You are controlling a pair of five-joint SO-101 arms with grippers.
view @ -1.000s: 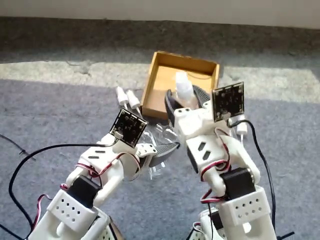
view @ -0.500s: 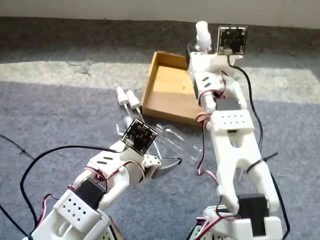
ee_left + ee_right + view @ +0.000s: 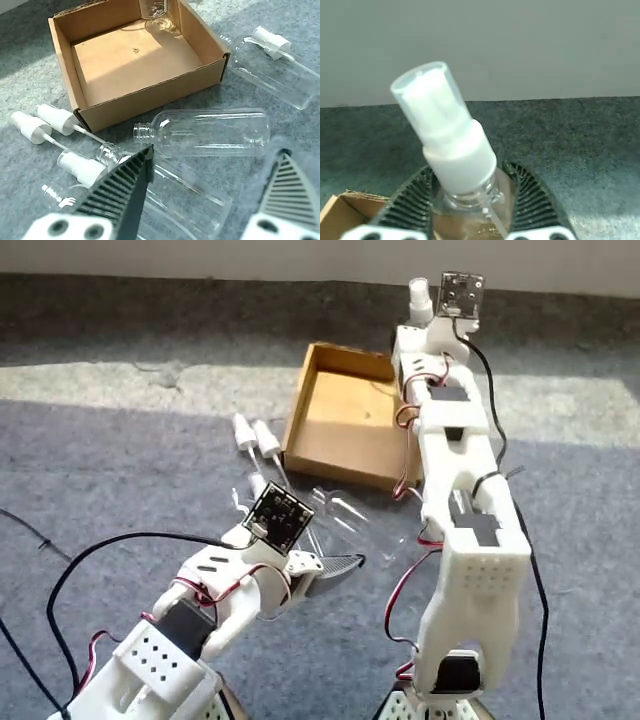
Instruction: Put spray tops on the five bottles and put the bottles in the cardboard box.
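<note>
The right pincer [image 3: 470, 200] pinched the capped bottle [image 3: 451, 145], long axis upright, with the far edge of the cardboard box [image 3: 150, 97] just below it. The left pincer [image 3: 216, 153] hung spread above an uncapped bottle [image 3: 210, 132] lying on its side.

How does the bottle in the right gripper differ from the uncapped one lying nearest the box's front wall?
The capped clear plastic bottle in the right gripper wears a white spray top; the uncapped clear plastic bottle on the grey carpet has a bare threaded neck. The gripped one stands nearly upright between the jaws at the brown cardboard box's far side; the bare one lies flat. Both look empty.
</note>
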